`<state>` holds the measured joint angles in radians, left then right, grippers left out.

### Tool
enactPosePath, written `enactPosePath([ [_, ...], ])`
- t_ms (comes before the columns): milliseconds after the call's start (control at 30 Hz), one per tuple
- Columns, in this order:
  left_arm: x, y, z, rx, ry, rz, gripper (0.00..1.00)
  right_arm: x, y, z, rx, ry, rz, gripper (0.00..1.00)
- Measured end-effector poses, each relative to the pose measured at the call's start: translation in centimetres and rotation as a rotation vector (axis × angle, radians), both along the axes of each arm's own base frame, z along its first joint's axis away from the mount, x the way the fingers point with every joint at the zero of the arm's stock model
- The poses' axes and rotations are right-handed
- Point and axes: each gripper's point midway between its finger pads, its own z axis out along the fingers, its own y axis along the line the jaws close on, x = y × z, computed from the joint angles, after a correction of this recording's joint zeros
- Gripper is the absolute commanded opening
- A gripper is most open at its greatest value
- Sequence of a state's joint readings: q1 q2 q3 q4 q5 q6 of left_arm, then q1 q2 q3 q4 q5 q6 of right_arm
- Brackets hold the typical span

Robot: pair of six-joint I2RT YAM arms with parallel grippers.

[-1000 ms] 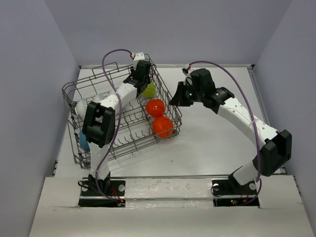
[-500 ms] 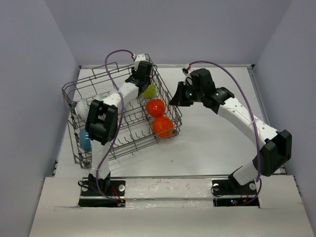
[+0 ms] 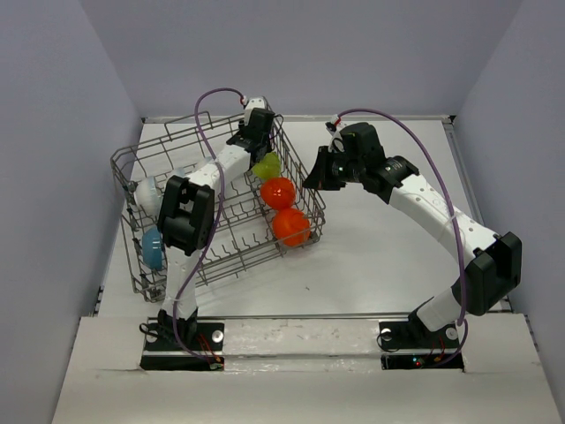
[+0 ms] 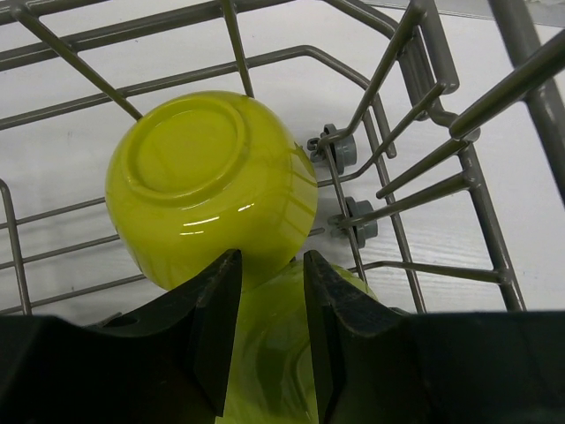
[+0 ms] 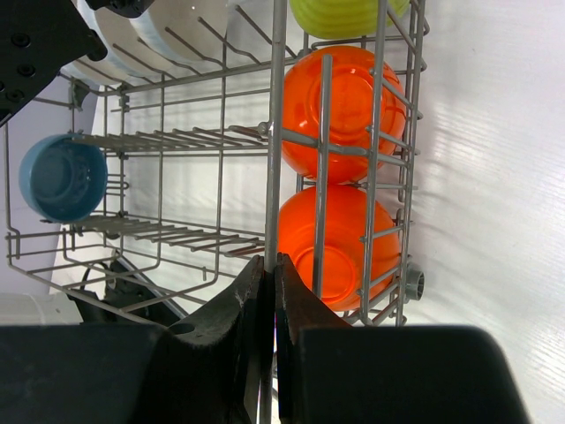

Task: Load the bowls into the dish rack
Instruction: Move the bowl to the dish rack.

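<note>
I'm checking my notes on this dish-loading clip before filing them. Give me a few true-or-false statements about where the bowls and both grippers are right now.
1. The right gripper is shut on a wire of the large grey metal wire dish rack. True.
2. The two orange-red glossy bowls lie outside the rack. False: both are inside it, along its right side.
3. The left gripper is part open at a yellow-green glossy bowl, with a second yellow-green bowl just beyond it. True.
4. The small blue bowl rests against the orange-red ones. False: it sits apart, at the rack's left side.
</note>
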<state>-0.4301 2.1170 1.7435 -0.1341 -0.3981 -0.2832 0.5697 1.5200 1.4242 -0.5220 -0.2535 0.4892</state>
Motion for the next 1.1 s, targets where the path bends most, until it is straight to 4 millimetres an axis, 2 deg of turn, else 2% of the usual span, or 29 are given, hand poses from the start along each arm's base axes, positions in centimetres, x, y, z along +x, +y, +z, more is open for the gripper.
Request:
enactPosePath([
  [567,-0.5,-0.9,-0.6,0.009,0.013,-0.047,0.42,0.0,0.0,0.0,-0.001,-0.001,-0.002,0.05],
  [867,-1.6,-1.4,-0.2,0.012,0.012,-0.075,0.39,0.0,0.0,0.0,-0.002,-0.001,-0.003,0.05],
  [1100,-2.1,-1.7,0.1,0.011,0.009,-0.085,0.43,0.1,-0.1,0.0,-0.004,-0.001,-0.006,0.05],
])
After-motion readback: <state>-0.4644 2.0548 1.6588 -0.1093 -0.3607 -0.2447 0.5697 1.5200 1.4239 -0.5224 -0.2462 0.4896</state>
